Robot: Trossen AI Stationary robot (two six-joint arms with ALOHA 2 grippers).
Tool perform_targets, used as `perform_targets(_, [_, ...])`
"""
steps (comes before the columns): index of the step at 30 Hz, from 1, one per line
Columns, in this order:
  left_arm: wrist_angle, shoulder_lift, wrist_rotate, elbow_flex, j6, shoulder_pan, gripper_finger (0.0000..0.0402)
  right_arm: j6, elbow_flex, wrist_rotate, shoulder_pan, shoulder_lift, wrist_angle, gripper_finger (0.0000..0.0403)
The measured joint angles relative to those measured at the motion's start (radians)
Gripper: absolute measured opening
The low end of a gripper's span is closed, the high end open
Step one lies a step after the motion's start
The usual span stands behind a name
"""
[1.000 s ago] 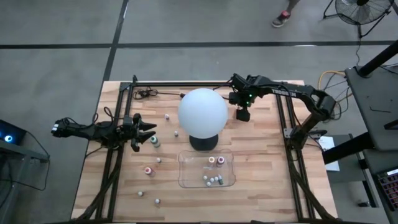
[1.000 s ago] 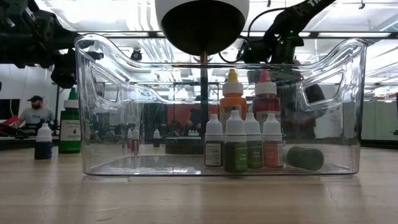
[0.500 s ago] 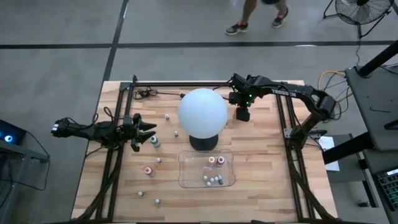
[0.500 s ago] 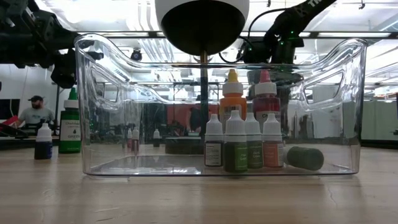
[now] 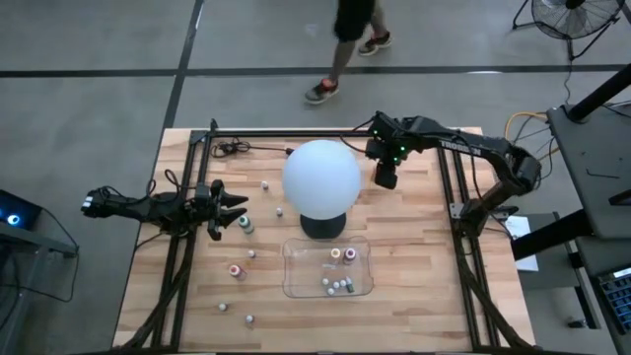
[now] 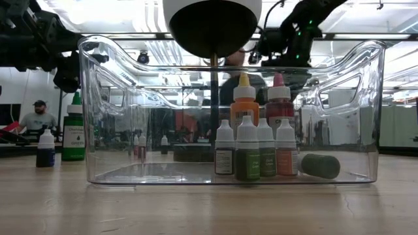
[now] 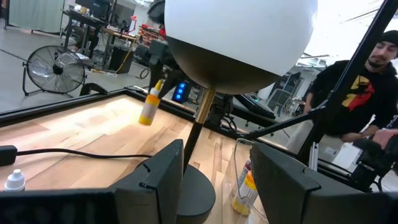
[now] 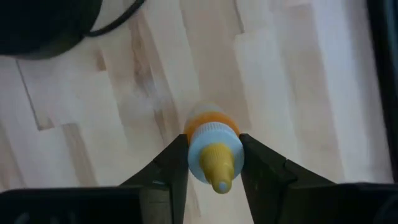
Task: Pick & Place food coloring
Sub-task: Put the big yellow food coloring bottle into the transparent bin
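Between the right gripper's two dark fingers stands a yellow bottle of food coloring, pinched at the cap from both sides. Its long axis runs straight up toward the wrist, nozzle tip uppermost and body hanging down over the wooden table. It has a yellow pointed nozzle, a pale ribbed cap and an orange-yellow body; the left wrist view shows it tilted slightly and clear of the boards, behind the lamp's stem. From above, this gripper sits just beside the white globe, toward the table's far right.

The left gripper waits near the left edge, jaws spread, a green bottle just beside them.

Other bottles stand in the clear tray.
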Motion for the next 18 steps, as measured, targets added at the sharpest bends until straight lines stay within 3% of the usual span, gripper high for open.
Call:
perform_targets(10, [0.000, 0.000, 0.000, 0.000, 0.000, 0.000, 0.0161, 0.144, 0.018, 0.059, 0.132, -0.218, -0.253, 0.0109])
perform_targets(18, [0.000, 0.000, 0.000, 0.000, 0.000, 0.000, 0.0161, 0.353, 0.014, 0.088, 0.352, -0.383, -0.422, 0.0109])
